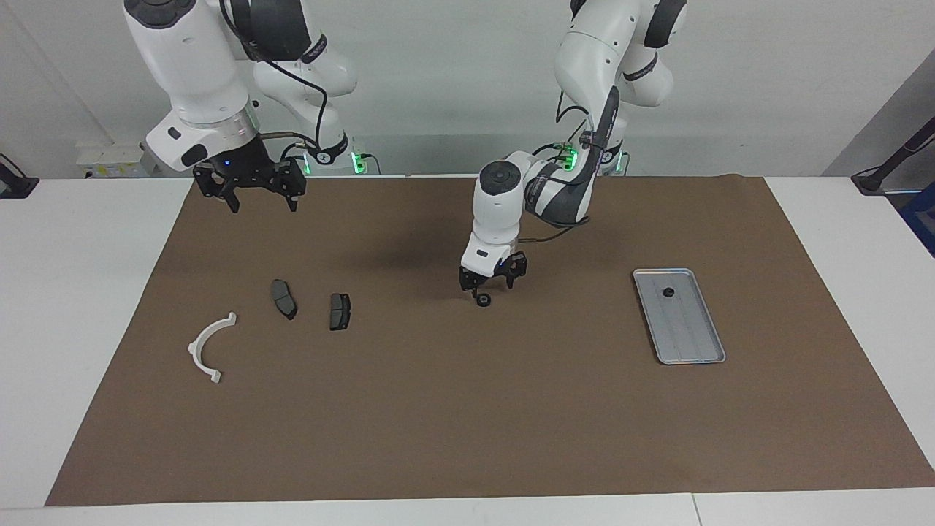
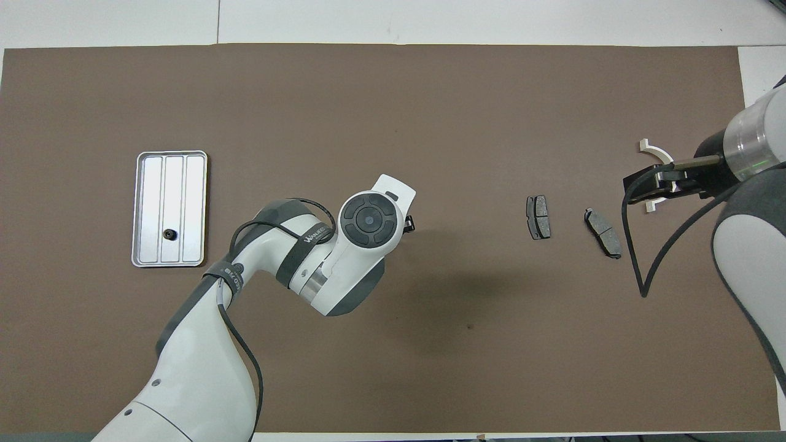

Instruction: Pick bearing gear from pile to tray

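A small black round bearing gear (image 1: 483,299) lies on the brown mat at mid table. My left gripper (image 1: 493,287) is low over it, fingers apart, with one fingertip right beside the gear. In the overhead view the left wrist hides the gear and most of that gripper. The silver ribbed tray (image 1: 690,329) (image 2: 193,196) lies toward the left arm's end and holds one black gear (image 1: 668,293) (image 2: 168,234). My right gripper (image 1: 263,206) (image 2: 642,187) is open and empty, raised over the mat's edge near its base, and waits.
Two dark grey brake pads (image 1: 283,298) (image 1: 340,311) lie toward the right arm's end; both show in the overhead view (image 2: 603,232) (image 2: 538,217). A white half-ring piece (image 1: 207,346) (image 2: 652,149) lies beside them, closer to the mat's end.
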You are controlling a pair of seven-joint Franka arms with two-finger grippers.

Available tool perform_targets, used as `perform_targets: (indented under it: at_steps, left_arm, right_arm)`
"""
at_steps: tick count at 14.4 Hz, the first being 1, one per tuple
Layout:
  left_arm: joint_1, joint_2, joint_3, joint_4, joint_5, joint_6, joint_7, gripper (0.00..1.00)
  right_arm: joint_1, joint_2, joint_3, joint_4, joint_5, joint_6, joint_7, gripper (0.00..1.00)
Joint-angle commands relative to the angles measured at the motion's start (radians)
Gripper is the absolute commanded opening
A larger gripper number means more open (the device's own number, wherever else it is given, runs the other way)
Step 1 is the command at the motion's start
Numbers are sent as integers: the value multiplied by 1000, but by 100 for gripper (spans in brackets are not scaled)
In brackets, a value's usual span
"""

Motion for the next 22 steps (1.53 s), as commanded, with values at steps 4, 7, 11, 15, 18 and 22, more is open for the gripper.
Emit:
perform_targets:
  at_steps: [4, 7, 11, 15, 18, 22]
  left_arm:
    - [-25, 42, 21, 60, 42, -29, -34, 92]
    - [-16, 44, 24, 58, 69, -28, -33, 67]
    - [-14, 44, 27, 58, 71, -26, -33, 0]
    - [0, 36, 42, 101, 80, -58, -16, 0]
    - [59, -20, 50, 164, 77, -199, 100, 0]
    - [255, -169, 51, 153, -47, -348, 462, 0]
  right_arm:
    - [14, -22, -35, -29, 32, 14, -26, 100]
    - [12, -22, -35, -29, 32, 8, -25, 100]
    - [12, -22, -35, -29, 30, 8, -25, 100]
    - [14, -23, -35, -27, 41, 8, -25, 100]
    - [14, -28, -35, -27, 73, 8, -22, 100]
    - [12, -28, -35, -27, 73, 10, -22, 100]
